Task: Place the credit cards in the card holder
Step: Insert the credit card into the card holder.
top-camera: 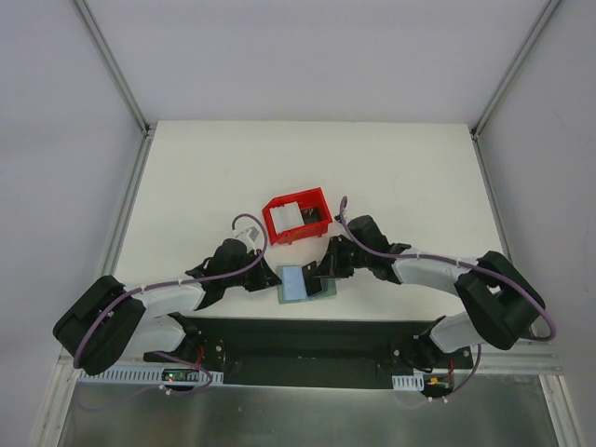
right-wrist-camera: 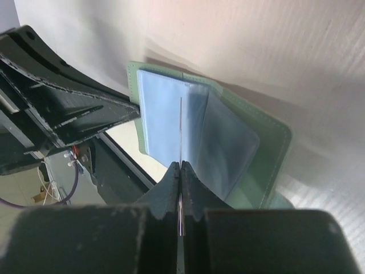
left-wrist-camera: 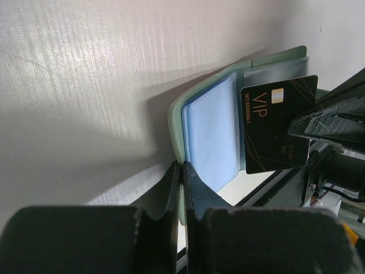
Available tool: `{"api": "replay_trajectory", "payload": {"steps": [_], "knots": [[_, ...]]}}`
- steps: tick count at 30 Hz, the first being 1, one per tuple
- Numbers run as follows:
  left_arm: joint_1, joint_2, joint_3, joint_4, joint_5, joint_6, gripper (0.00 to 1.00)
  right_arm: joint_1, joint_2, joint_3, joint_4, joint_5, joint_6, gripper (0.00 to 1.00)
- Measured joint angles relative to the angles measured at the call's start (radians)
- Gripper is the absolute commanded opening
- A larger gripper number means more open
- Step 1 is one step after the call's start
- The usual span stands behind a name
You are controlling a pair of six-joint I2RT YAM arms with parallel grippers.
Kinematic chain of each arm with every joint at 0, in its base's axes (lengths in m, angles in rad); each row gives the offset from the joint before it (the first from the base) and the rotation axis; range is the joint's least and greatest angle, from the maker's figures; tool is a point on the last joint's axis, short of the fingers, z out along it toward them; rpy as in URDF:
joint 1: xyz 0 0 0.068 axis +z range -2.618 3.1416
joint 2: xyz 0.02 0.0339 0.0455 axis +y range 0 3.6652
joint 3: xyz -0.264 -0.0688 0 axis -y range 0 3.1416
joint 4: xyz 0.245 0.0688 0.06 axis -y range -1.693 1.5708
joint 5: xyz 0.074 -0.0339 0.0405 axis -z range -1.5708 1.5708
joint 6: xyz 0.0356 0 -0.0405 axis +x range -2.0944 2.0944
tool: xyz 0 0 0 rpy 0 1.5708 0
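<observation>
The card holder (top-camera: 296, 283) lies open on the table (top-camera: 186, 186) with its blue-grey pockets facing up. It sits directly between the two sets of fingertips, and we count one holder.

On the left, the left gripper (top-camera: 267, 277) meets the holder's left edge. In its wrist view its fingers (left-wrist-camera: 170, 188) are pressed together with the green cover's rim caught between them, so this hand pinches the holder itself. The blue pockets spread out just ahead of those fingertips.

On the right, the right gripper (right-wrist-camera: 181, 166) is clamped on one black credit card (left-wrist-camera: 276, 128). The card has gold "VIP" lettering and a small chip. It sticks straight out past the fingertips, and this hand's own camera sees it edge-on as a thin line over the pockets. From the left wrist, the card stands over the holder's right half. We cannot tell whether its edge has entered a pocket.

Beyond both grippers, apart from the holder, stands one red bin (top-camera: 276, 223). Pale cards (top-camera: 291, 216) lean inside it with something dark beside them. We cannot count them from here.
</observation>
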Motion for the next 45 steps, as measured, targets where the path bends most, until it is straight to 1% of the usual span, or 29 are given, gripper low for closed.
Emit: {"api": "replay_trajectory", "payload": {"steps": [6,12,26,34,45], "knots": [[0.0,0.016,-0.001,0.007,0.0,-0.01,0.0,0.0,0.066,-0.017,0.099,0.015,0.028,0.0],[0.0,0.017,-0.002,0.011,0.0,-0.014,0.0,0.0,0.075,-0.047,0.15,0.029,0.049,0.0],[0.0,0.029,-0.002,0.025,0.0,-0.018,0.0,-0.042,0.052,-0.099,0.19,0.029,0.061,0.0],[0.0,0.042,-0.002,0.029,0.001,-0.018,0.0,-0.025,0.098,-0.099,0.239,0.015,0.082,0.0],[0.0,0.045,-0.003,0.027,0.001,-0.02,0.0,0.003,0.116,-0.103,0.283,0.024,0.113,0.0]]}}
